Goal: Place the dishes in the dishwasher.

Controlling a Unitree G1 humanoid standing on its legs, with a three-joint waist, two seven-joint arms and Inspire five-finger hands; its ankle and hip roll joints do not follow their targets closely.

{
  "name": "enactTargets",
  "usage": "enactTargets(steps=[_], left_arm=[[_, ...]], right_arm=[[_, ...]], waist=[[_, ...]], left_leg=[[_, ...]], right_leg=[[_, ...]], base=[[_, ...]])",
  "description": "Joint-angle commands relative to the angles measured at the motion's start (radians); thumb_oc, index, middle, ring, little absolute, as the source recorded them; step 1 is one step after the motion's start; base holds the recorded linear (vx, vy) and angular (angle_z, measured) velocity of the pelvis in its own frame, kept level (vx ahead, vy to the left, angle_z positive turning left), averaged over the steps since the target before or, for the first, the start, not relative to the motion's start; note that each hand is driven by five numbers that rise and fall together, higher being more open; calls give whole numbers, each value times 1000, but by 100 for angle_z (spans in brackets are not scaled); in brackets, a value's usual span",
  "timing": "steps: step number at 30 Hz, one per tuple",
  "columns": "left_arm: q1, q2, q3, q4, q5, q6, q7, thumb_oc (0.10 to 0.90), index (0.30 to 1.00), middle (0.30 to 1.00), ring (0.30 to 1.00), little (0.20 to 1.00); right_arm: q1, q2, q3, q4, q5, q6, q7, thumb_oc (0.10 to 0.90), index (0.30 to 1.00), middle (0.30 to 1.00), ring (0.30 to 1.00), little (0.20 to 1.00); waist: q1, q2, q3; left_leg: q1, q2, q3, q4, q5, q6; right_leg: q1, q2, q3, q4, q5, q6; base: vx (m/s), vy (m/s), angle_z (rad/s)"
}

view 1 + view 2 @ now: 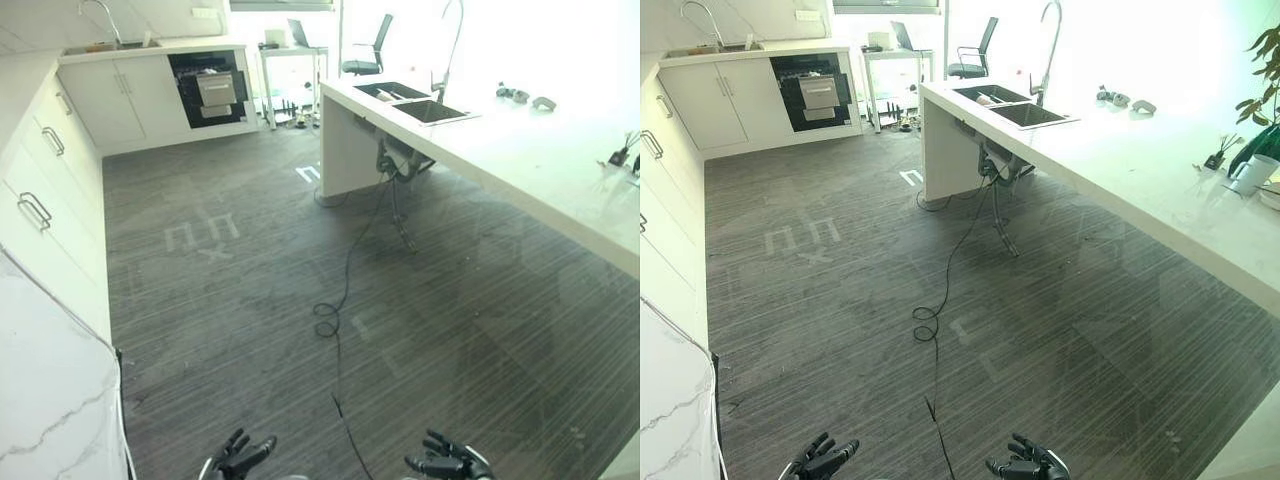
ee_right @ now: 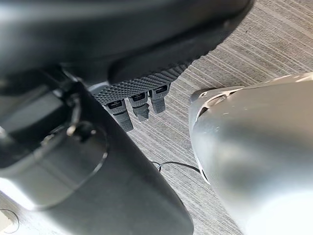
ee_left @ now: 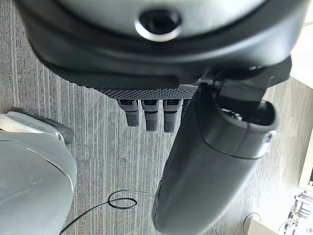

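We see a kitchen with a dark striped floor [image 1: 250, 300]. The dishwasher [image 1: 208, 88] sits far off in the back cabinet run [image 1: 130, 95], its dark front panel showing with a drawer part pulled out. We cannot make out any dishes for certain; small items lie in the sink [image 1: 1012, 105] on the island worktop [image 1: 1140, 170], too small to tell. A tall faucet [image 1: 1048, 40] stands at that sink. A potted plant [image 1: 1262, 110] and a white cup [image 1: 1250, 172] stand on the worktop's near right part. Another sink with faucet [image 1: 100, 25] is on the back worktop, left of the dishwasher. An office chair [image 1: 368, 50] and small desk [image 1: 290, 55] stand far behind.

Left robot hand [image 1: 238, 458] low at the bottom edge, fingers [image 3: 146, 115] relaxed and spread, holding nothing. Right robot hand [image 1: 445, 462] also low at the bottom edge, fingers [image 2: 139, 105] loosely open, empty. Both are well apart from the dishwasher, over the floor.
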Motion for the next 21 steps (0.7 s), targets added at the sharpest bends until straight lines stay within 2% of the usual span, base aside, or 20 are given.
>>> enactTargets(steps=[1,8,11,12,13,14,15,16,17,19,21], left_arm=[[-40,24,5,-71,-27,-56,-34,800,900,900,900,900],[-46,18,25,-105,-54,-52,8,800,900,900,900,900],[-59,16,24,-132,-54,-64,9,800,900,900,900,900],[-63,17,22,-138,-59,-72,3,800,900,900,900,900],[-63,20,23,-151,-60,-81,-5,800,900,900,900,900],[-57,20,23,-160,-50,-82,-7,800,900,900,900,900],[-52,19,24,-161,-45,-81,-9,800,900,900,900,900],[-47,15,25,-162,-30,-79,-14,800,900,900,900,900],[-37,10,23,-165,30,-88,-13,800,900,900,900,900],[-18,8,6,-174,60,-96,2,800,900,900,900,900],[5,4,9,-183,42,-89,5,800,900,900,900,900]], right_arm=[[-47,-33,4,-65,7,-80,30,800,900,900,900,900],[-51,-40,20,-128,6,-90,11,800,900,900,900,900],[-56,-61,30,-200,2,-77,-1,800,900,900,900,900],[-55,-74,34,-224,1,-80,-8,800,900,900,900,900],[-54,-89,38,-242,9,-88,-8,800,900,900,900,900],[-50,-94,33,-256,13,-90,-11,800,900,900,900,900],[-48,-94,29,-257,10,-90,-10,800,900,900,900,900],[-46,-94,24,-259,4,-93,-7,800,900,900,900,900],[-36,-94,18,-273,-7,-94,-1,800,900,900,900,900],[-13,-97,12,-310,-27,-91,2,800,900,900,900,900],[10,-107,5,-347,-32,-86,8,800,900,900,900,900]], waist=[[-14,27,26],[-18,25,43],[-3,-25,86],[2,-35,114],[6,-35,130],[8,-26,143],[6,-18,145],[7,-11,148],[9,13,152],[17,58,151],[28,81,148]], left_leg=[[42,27,42,5,-155,-70],[65,28,38,5,-141,-77],[84,-9,91,5,-56,-88],[7,2,96,155,-31,-101],[-87,18,94,241,16,-110],[-118,60,131,195,51,-116],[-116,73,132,168,38,-130],[-115,87,151,110,57,-134],[-124,121,185,5,118,-137],[-208,182,153,5,161,-171],[-259,224,122,5,203,-195]], right_leg=[[58,19,-8,-68,-58,80],[59,40,13,-68,-72,55],[65,1,38,-68,-69,28],[72,-5,38,-68,-68,13],[68,0,39,-68,-64,0],[83,15,42,-68,-77,2],[101,25,44,-68,-97,7],[110,31,43,-68,-104,10],[124,49,31,-68,-108,14],[156,94,21,-68,-135,17],[180,118,27,-68,-158,12]], base=[[15,-63,0],[31,-98,-1],[14,-132,-12],[-9,-156,-13],[51,-121,4],[178,-58,55],[224,13,49],[258,95,27],[250,132,-18],[325,143,-15],[290,117,-22]])
